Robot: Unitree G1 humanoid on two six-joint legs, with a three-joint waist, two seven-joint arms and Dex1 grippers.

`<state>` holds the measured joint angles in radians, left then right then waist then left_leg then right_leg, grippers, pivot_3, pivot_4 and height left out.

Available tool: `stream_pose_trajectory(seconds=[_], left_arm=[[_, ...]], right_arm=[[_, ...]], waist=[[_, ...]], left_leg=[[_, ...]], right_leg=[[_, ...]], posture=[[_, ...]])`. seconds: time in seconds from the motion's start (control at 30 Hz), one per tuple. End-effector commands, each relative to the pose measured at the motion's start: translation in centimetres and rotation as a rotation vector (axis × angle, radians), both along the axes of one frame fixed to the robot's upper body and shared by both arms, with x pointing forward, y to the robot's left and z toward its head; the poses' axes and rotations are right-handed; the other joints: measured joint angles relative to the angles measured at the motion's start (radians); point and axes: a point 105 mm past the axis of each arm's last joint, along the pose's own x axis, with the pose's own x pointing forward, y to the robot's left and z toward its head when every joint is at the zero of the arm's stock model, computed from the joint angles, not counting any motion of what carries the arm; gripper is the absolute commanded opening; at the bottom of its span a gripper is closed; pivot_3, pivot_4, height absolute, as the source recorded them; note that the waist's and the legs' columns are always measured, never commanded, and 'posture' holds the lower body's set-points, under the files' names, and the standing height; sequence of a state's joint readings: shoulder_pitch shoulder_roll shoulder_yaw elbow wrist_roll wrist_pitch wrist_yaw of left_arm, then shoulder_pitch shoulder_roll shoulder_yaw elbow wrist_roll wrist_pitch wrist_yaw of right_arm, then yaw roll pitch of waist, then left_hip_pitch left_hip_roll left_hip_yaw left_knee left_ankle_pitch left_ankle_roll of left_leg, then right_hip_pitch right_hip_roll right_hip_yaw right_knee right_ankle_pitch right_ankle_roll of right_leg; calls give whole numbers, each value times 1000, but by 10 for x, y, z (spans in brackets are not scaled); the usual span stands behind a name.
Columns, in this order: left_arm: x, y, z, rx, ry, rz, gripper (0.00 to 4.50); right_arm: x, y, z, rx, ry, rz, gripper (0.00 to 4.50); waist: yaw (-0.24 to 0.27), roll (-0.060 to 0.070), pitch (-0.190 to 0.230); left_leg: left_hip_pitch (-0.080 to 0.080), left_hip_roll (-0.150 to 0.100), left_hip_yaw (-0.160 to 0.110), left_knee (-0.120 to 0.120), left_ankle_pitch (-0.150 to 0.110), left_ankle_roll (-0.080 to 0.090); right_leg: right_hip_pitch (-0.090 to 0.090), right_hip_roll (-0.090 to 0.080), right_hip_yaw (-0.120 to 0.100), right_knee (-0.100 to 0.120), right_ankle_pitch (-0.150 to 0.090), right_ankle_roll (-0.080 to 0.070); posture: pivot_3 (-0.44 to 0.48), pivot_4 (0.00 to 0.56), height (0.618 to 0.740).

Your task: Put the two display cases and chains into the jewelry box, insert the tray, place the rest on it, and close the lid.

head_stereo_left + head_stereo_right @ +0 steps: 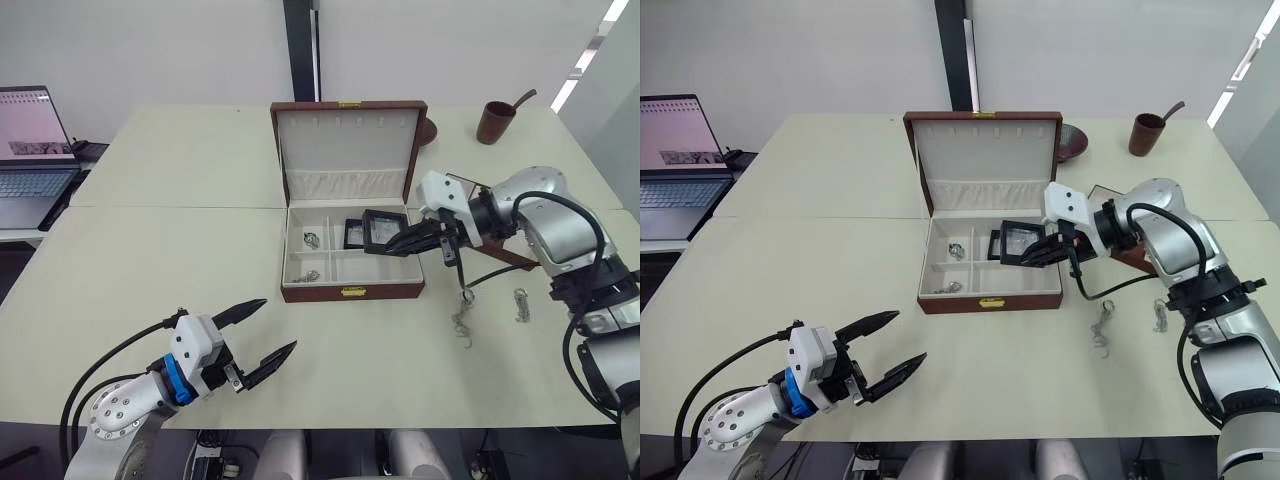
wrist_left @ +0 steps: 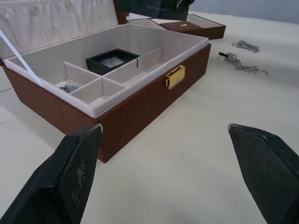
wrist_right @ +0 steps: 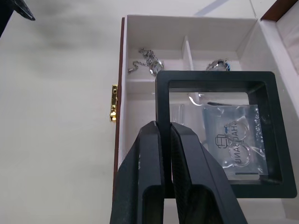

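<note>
Right end effector (image 3: 166,140) is clamped, arm reaching leftward; left end effector (image 1: 258,335) gapes wide, held low.

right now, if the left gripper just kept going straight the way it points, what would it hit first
Probably the front wall of the jewelry box. The open left gripper points across bare table toward it, near the gold clasp, with nothing in between. Its height relative to the wall is hard to judge.

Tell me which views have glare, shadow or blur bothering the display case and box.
Right wrist view: display case window sharp, faint reflections, right pincer crisp. Left wrist view: left pincer fingers blurred, jewelry box clear. Eye views: even light, soft shadows.
</note>
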<state>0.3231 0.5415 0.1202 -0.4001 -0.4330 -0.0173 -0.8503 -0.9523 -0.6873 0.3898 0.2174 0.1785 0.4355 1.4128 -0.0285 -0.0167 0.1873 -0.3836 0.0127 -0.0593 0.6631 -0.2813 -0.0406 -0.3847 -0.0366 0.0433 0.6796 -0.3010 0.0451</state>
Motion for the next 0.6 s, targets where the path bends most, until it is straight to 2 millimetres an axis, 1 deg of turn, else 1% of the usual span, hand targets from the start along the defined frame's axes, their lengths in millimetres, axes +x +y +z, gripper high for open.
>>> stream_pose_trajectory(seconds=[0.03,0.1,0.23,0.5,0.6], left_arm=[[-2,-2,4,-1,-42,5,4500],[-4,-1,0,-2,-38,11,4500],[-7,0,-5,-4,-41,25,4500],[-7,-2,-5,-14,-50,35,4500],[-7,-3,-4,-14,-51,36,4500]], right_arm=[[2,2,9,-11,-2,12,8],[-1,4,4,-43,50,34,8],[1,10,1,-59,91,29,8],[2,9,-15,-121,158,24,8],[1,8,-19,-137,165,27,8]], waist=[[0,0,0],[-1,0,0],[-3,0,0],[-3,0,0],[-3,0,0]], left_leg=[[0,0,0,0,0,0],[0,0,0,0,0,0],[0,1,1,0,0,0],[0,0,1,0,0,0],[0,0,1,0,0,0]], right_leg=[[0,0,0,0,0,0],[0,0,0,0,0,0],[-1,0,0,0,0,0],[-1,0,0,1,0,0],[-1,0,0,1,0,0]], posture=[[0,150,740],[0,150,740],[0,150,740],[0,150,740],[0,150,740]])
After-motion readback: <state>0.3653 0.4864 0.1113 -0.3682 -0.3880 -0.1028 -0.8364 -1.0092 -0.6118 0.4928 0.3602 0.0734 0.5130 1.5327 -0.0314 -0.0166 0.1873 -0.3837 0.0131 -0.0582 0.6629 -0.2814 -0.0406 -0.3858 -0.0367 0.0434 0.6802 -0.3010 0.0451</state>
